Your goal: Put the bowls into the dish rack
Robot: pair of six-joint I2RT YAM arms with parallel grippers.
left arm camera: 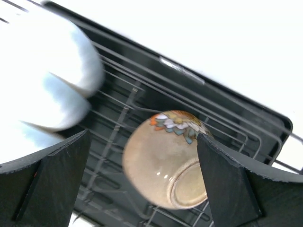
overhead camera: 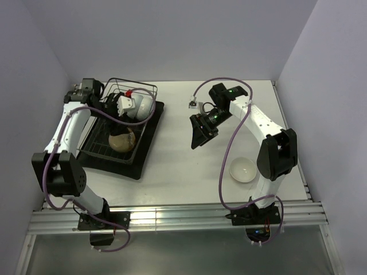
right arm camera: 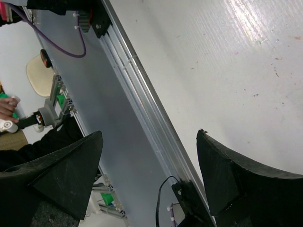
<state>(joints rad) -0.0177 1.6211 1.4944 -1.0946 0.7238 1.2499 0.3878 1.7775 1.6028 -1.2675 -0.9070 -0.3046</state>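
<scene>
The dish rack (overhead camera: 97,150), a dark wire basket on a black tray, stands at the left. In it, white bowls (overhead camera: 139,106) lean together at the far end and a tan bowl (overhead camera: 121,140) lies tilted, foot up. My left gripper (overhead camera: 116,110) hovers open and empty over the rack. In the left wrist view its jaws (left arm camera: 142,137) frame the tan bowl (left arm camera: 161,161) without touching it; the white bowls (left arm camera: 47,80) are blurred at left. One white bowl (overhead camera: 243,170) sits on the table at the right. My right gripper (overhead camera: 199,136) hangs open and empty above mid-table, left of that bowl.
The right wrist view shows its open gripper (right arm camera: 149,133) over the white table (right arm camera: 236,71) and the aluminium rail (right arm camera: 142,113) at the near edge. A red piece (overhead camera: 130,91) sits on my left arm's cable, above the rack. Walls close in on both sides.
</scene>
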